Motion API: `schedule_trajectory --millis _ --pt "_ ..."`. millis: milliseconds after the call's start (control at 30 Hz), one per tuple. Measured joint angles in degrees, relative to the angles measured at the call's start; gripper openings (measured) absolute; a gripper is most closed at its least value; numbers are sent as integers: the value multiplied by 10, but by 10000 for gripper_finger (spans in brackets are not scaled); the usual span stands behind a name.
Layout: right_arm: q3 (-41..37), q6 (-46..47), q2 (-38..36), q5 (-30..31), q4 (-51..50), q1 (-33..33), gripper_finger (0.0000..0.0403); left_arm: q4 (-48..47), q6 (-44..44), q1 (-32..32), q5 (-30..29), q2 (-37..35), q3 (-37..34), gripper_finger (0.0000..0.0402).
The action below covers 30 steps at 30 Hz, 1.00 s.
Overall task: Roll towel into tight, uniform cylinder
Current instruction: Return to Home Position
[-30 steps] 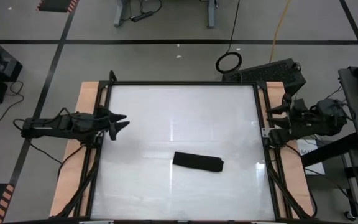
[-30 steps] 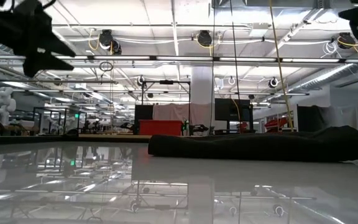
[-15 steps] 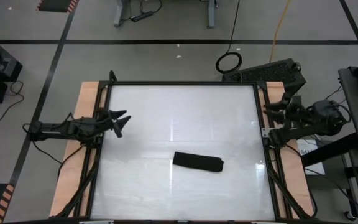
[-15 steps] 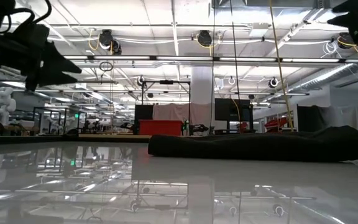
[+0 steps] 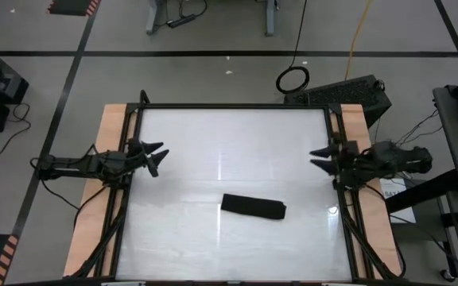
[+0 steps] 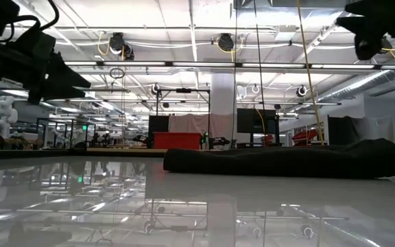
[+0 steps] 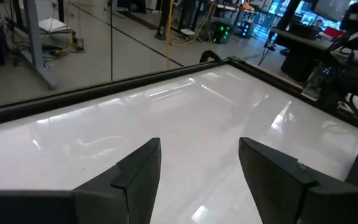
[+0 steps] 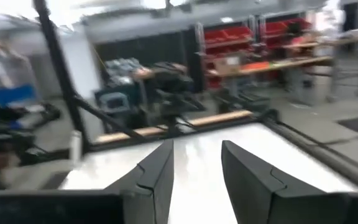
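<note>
The black towel (image 5: 253,207) lies rolled into a short cylinder on the white tabletop, a little toward the near edge; in the low view it shows as a long dark roll (image 6: 280,162) resting on its side. My left gripper (image 5: 156,155) is open at the table's left edge, above the surface, far from the towel. My right gripper (image 5: 318,157) is open at the table's right edge, also apart from the towel. Both wrist views show open, empty fingers, the left (image 7: 197,168) and the right (image 8: 196,165).
The white tabletop (image 5: 229,135) is framed by a black rail with wooden strips at left and right (image 5: 86,230). A dark case (image 5: 348,91) sits beyond the far right corner. Cables and equipment stand on the floor around the table.
My right gripper has swung from outside the table's right edge inward and now points toward the table's left. My left gripper has lowered a little at the left edge. The towel has stayed where it was.
</note>
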Motion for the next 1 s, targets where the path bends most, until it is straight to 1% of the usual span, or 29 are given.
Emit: schedule_trajectory --millis 67,133,267,433,533,600,667,800,900,1000 --pt "-44 9 0 -16 71 0 125 0 -3 0 1 0 0 221" --pt "-75 5 0 -19 104 0 125 3 -4 0 12 0 0 221" --pt "-106 -24 0 -29 88 0 125 12 -4 0 30 0 -1 221" --pt "-132 -75 -1 -39 83 0 125 15 3 0 23 0 -2 221" --pt "-148 -107 0 -45 81 0 125 47 30 0 8 1 -8 221" --pt "-154 -111 0 -45 81 0 125 80 43 0 5 2 -14 221" --pt "-160 -97 0 -46 81 0 125 115 42 0 4 2 -22 221" --pt "-162 -30 0 -46 77 0 125 175 34 0 17 2 -37 221" --pt "-162 5 0 -55 77 0 125 181 27 -1 25 2 -39 221" --pt "-163 -6 0 -73 74 0 125 181 27 -5 43 5 -39 221"
